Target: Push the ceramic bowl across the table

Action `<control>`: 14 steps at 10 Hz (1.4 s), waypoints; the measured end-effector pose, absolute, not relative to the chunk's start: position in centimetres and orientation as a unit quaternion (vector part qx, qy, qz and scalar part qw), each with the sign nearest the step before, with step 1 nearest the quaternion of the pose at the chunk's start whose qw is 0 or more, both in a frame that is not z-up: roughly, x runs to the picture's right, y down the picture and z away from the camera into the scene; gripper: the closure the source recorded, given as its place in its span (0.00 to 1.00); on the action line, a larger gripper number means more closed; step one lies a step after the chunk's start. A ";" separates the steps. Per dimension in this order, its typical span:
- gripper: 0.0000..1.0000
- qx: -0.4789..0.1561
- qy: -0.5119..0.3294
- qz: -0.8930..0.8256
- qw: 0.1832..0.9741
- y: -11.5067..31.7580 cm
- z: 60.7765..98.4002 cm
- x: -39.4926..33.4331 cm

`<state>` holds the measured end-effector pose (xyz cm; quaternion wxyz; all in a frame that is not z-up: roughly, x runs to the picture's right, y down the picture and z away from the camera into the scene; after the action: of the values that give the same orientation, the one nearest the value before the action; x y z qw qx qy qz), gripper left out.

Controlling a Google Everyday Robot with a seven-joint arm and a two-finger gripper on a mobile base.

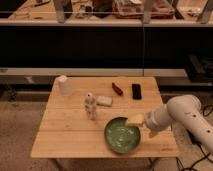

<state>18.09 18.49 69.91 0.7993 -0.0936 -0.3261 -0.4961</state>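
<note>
The green ceramic bowl (pixel 121 135) sits on the light wooden table (pixel 70 130) near its front right edge. A yellow sponge-like piece (pixel 135 120) is at my gripper's fingertips, above the bowl's upper right rim. My gripper (pixel 148 126) comes in from the right on the white arm (pixel 182 115) and hangs well above the bowl's right rim.
A white cup (pixel 63 85) stands at the back left. A small pale figurine (pixel 90 106) and a flat beige block (pixel 104 101) are mid-table. A reddish item (pixel 117 89) and a black device (pixel 136 91) lie at the back. A dark bench (pixel 100 45) runs behind.
</note>
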 end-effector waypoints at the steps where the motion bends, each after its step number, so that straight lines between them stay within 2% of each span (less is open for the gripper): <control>1: 0.31 -0.097 -0.293 -0.504 0.807 17.3 71.2 20.5; 4: 0.62 -0.144 -0.167 -0.522 0.824 15.1 75.4 31.7; 7: 0.92 -0.170 -0.123 -0.543 0.813 15.9 77.5 35.2; 8: 0.97 -0.174 -0.125 -0.542 0.813 17.0 78.0 35.1; 11: 1.00 -0.183 -0.155 -0.544 0.804 20.9 79.8 32.5; 14: 1.00 -0.175 -0.188 -0.557 0.790 22.1 80.7 29.0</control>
<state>29.01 22.06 80.66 0.7903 -0.1745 -0.1876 -0.5565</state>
